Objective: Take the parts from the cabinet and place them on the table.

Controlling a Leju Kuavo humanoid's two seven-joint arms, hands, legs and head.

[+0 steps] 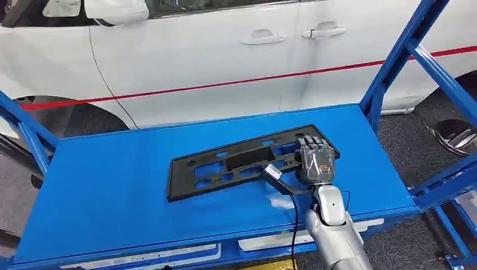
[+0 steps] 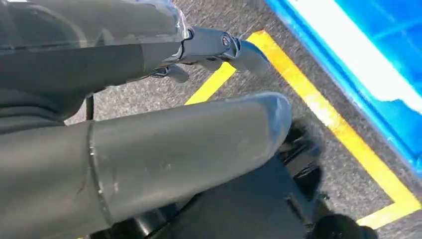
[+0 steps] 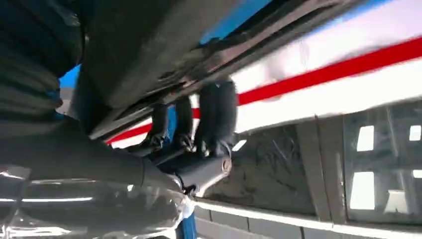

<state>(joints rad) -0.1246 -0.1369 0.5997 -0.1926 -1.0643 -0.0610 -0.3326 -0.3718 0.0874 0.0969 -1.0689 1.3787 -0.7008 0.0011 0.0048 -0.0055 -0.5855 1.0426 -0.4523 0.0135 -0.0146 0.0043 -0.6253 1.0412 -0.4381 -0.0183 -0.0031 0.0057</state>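
Nearest to you in the head view is the right arm (image 1: pixel 336 230), silver, rising from the counter's near edge towards its right half, with a black cable (image 1: pixel 292 214) running alongside it. At its end the right hand (image 1: pixel 315 157) lies on the right end of the part (image 1: pixel 247 160), a flat black plastic panel with rectangular cut-outs. In the right wrist view you see the dark fingers (image 3: pixel 216 117) hooked round the panel's edge, so the hand is gripping the part.

The part sits on the blue counter (image 1: pixel 112 191), slightly right of centre and closer to the far edge than the near one. Its long side runs at a slant, the right end nearer the far right corner and the left end nearer the middle. You cannot tell whether the gripped end is lifted or lying flat.

In the left wrist view the left hand (image 2: pixel 149 154) hangs over grey floor (image 2: pixel 328 169) marked with yellow tape lines (image 2: pixel 338 124), next to a blue edge of the frame. Its dark fingers (image 2: pixel 219 47) stretch out with nothing between them and the thumb, so this hand is empty and open.

Beyond the counter's far edge stands a white car (image 1: pixel 225 50) with a red belt stretched in front of it. Blue frame posts (image 1: pixel 394 62) rise at the far right corner.
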